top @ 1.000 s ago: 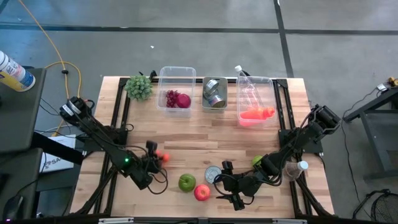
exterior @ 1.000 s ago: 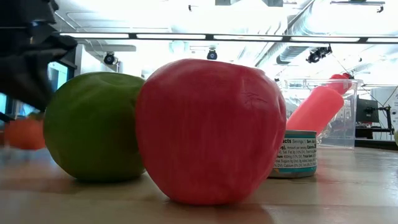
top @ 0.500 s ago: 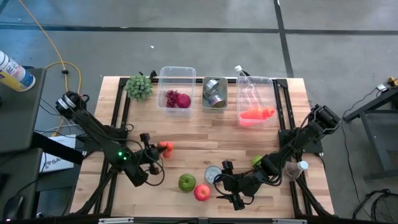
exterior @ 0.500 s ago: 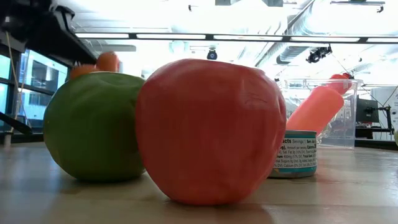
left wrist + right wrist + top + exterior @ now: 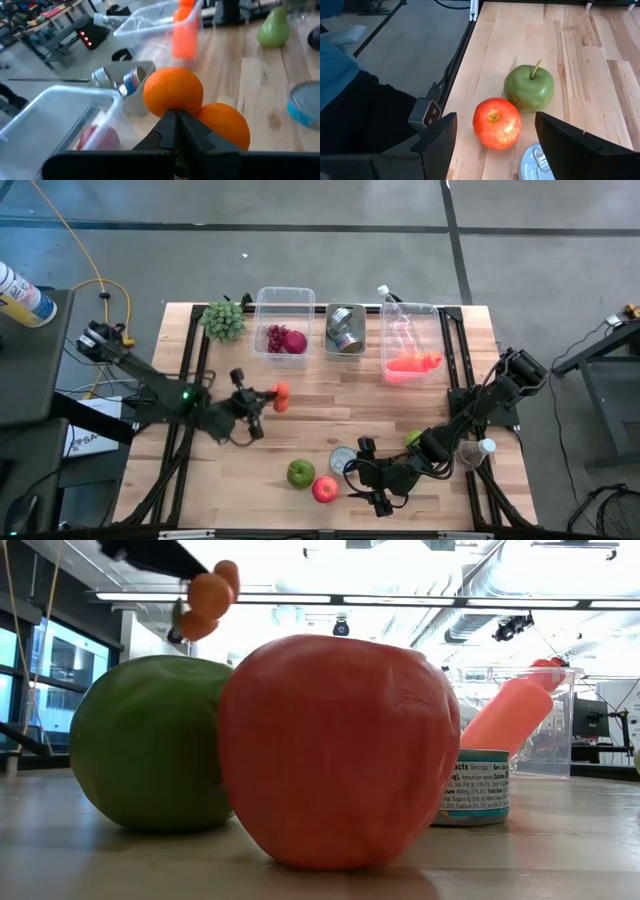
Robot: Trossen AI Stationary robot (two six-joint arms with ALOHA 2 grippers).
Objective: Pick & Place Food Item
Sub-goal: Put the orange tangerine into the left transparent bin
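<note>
My left gripper [image 5: 264, 398] is shut on a cluster of oranges [image 5: 281, 394] and carries it above the table's middle left. The low view shows the oranges [image 5: 210, 595] high above the tabletop. In the left wrist view two oranges [image 5: 173, 92] sit just past my shut fingertips [image 5: 176, 120]. My right gripper [image 5: 362, 477] rests open near the table's near edge, and its fingers stand apart above and to the right of a red apple [image 5: 497, 123] without touching it. A green apple [image 5: 529, 88] rests on the wood beside the red one. My left gripper pinches the orange cluster between its two fingers at the spot where the two oranges meet [image 5: 192, 111]. The fingers come roughly level from the table's left. The cluster is lifted clear of the table and sticks out beyond the fingertips.
Three bins line the far edge: one with dark red fruit [image 5: 283, 320], one with cans [image 5: 346, 328], and one with a bottle and an orange item [image 5: 410, 345]. A green leafy item [image 5: 224, 320] sits to their left. A can [image 5: 342, 460], a pear [image 5: 414, 438] and a bottle [image 5: 478, 450] lie near my right arm.
My left gripper has risen from table height and moved toward the far edge and a little right, carrying the oranges with it. In the low view the oranges climb from beside the green apple to well above it. The right arm has kept still.
</note>
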